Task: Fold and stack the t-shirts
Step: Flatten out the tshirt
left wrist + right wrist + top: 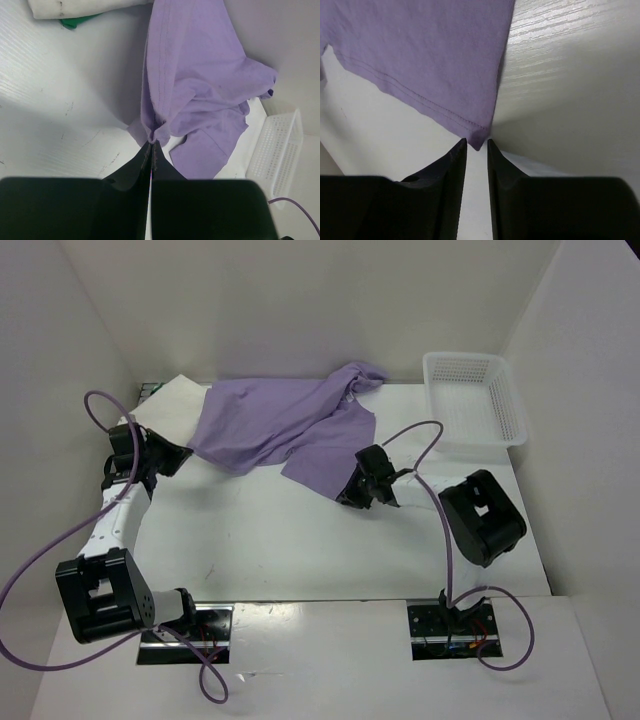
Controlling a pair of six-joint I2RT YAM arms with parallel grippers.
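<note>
The lavender purple t-shirt (280, 425) lies crumpled and partly spread across the back of the table. My left gripper (151, 145) is shut on a bunched edge of it (190, 85), at the shirt's left side (185, 453). My right gripper (476, 142) is open, its jaws a little apart, with the shirt's hemmed corner (420, 55) just at the fingertips, at the shirt's near right corner (346, 495). A white t-shirt (172, 405) lies folded at the back left, partly under the purple one. A sliver of the green t-shirt (75, 21) peeks out beneath the white one (75, 7).
A white lattice basket (475, 405) stands at the back right corner, also visible in the left wrist view (280, 145). White walls close in the table on the left, back and right. Purple cables loop from both arms near the front.
</note>
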